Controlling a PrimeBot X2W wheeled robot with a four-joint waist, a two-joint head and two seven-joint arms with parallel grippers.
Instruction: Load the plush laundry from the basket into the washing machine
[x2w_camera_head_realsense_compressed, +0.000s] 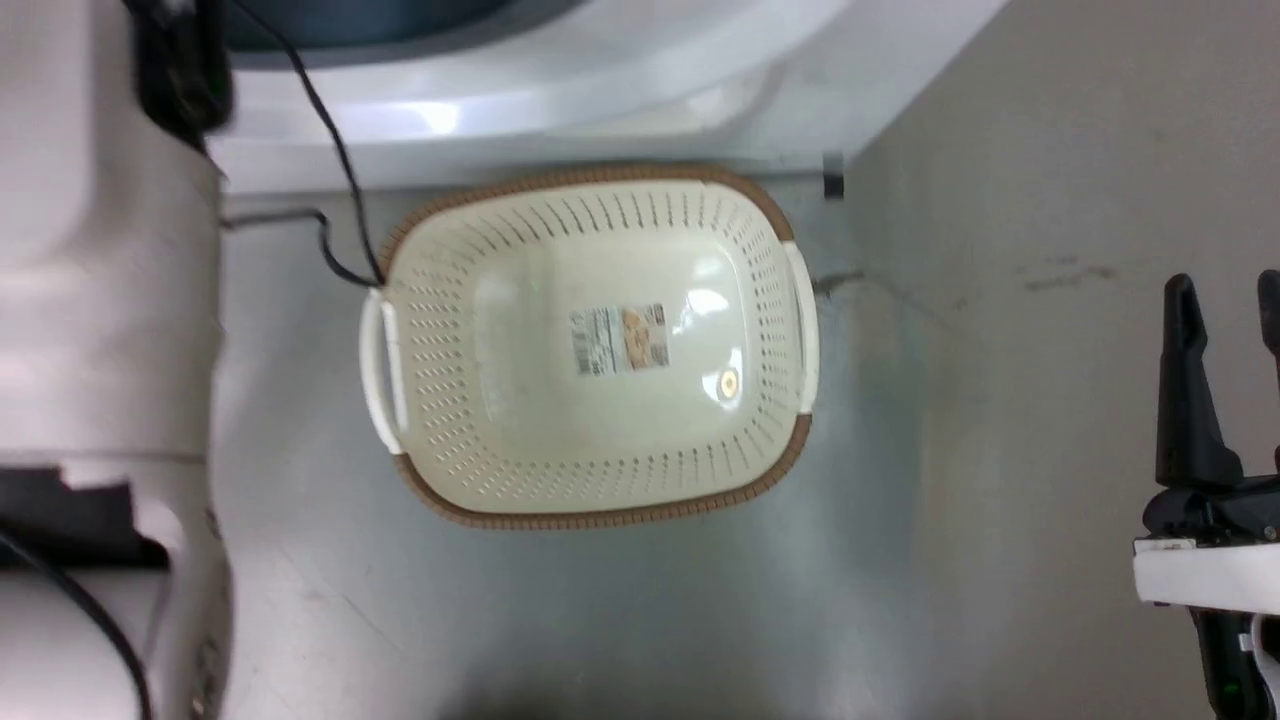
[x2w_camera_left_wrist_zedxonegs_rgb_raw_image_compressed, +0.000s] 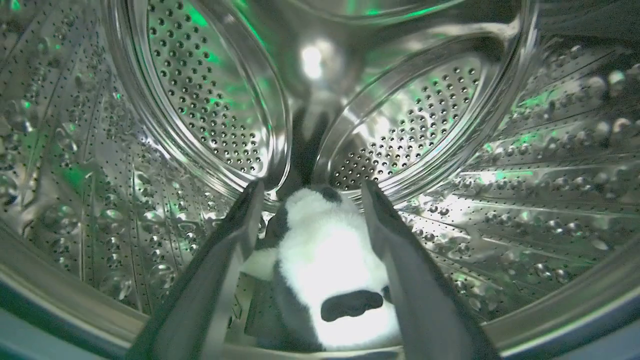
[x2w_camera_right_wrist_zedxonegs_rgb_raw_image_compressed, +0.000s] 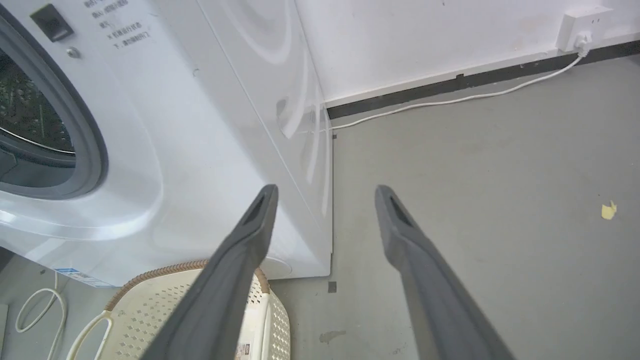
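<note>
The cream basket (x2w_camera_head_realsense_compressed: 480, 300) with its brown rim stands on the floor in front of the washing machine (x2w_camera_head_realsense_compressed: 600, 90), and nothing lies in it but the label on its bottom. In the left wrist view my left gripper (x2w_camera_left_wrist_zedxonegs_rgb_raw_image_compressed: 312, 187) is inside the shiny steel drum (x2w_camera_left_wrist_zedxonegs_rgb_raw_image_compressed: 200, 100), open. The white and black plush laundry (x2w_camera_left_wrist_zedxonegs_rgb_raw_image_compressed: 325, 250) lies on the drum floor between and below its fingers. My right gripper (x2w_camera_head_realsense_compressed: 1225, 300) hangs open over the floor to the right of the basket (x2w_camera_right_wrist_zedxonegs_rgb_raw_image_compressed: 165, 310), beside the washing machine (x2w_camera_right_wrist_zedxonegs_rgb_raw_image_compressed: 200, 125), with nothing between its fingers (x2w_camera_right_wrist_zedxonegs_rgb_raw_image_compressed: 260, 210).
My pale left arm (x2w_camera_head_realsense_compressed: 100, 300) fills the left edge of the head view, with a black cable (x2w_camera_head_realsense_compressed: 330, 150) trailing past the basket. A white power cord (x2w_camera_right_wrist_zedxonegs_rgb_raw_image_compressed: 450, 100) runs along the wall to a socket (x2w_camera_right_wrist_zedxonegs_rgb_raw_image_compressed: 582, 22). A yellow scrap (x2w_camera_right_wrist_zedxonegs_rgb_raw_image_compressed: 607, 210) lies on the grey floor.
</note>
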